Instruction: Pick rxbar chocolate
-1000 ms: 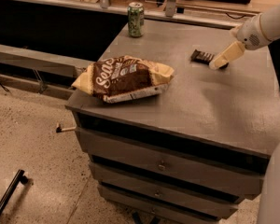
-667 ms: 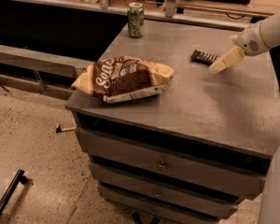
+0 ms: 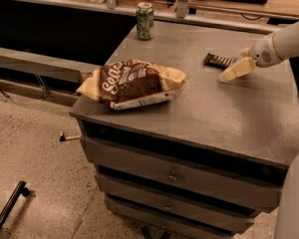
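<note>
One high view angled down at cabinet (image 3: 224, 118); tool (image 3: 235, 69) right.

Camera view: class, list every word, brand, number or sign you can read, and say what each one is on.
"Sen": large pale script on the chip bag; the letters after it cannot be read.
Green can: print too small to read.
Snack bar: pale lettering, too small to read.
Gripper, low over the table beside the snack bar: no readable marking.

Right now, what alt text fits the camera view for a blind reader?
The robot's gripper is close beside the rxbar chocolate on a grey cabinet top; a chip bag and a green can sit farther away.
</note>
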Tool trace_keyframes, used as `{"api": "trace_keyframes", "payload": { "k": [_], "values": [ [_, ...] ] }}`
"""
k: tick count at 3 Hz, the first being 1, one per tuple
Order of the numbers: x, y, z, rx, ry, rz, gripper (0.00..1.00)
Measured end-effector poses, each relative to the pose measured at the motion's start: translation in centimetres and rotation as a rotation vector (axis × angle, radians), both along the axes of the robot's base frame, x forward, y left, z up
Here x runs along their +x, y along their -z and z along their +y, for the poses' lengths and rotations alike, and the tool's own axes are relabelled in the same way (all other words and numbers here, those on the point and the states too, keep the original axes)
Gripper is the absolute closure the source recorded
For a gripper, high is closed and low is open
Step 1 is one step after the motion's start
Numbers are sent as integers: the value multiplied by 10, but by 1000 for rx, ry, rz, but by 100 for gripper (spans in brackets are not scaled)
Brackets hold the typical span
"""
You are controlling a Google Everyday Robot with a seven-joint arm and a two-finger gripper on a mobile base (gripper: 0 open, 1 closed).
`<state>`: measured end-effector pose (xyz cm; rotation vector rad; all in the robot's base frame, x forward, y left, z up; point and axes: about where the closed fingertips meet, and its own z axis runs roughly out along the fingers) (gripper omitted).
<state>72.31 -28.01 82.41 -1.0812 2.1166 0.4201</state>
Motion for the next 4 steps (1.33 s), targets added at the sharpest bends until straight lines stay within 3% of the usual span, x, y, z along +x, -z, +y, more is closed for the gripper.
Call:
{"api": "trace_keyframes", "payload": {
  "k": [1,3,4],
  "values": [
    [2,5,4,4,-4,6,45],
    [2,-3,4,4,-5,7,92],
    [2,-6,4,6,-5,6,100]
  ]
}}
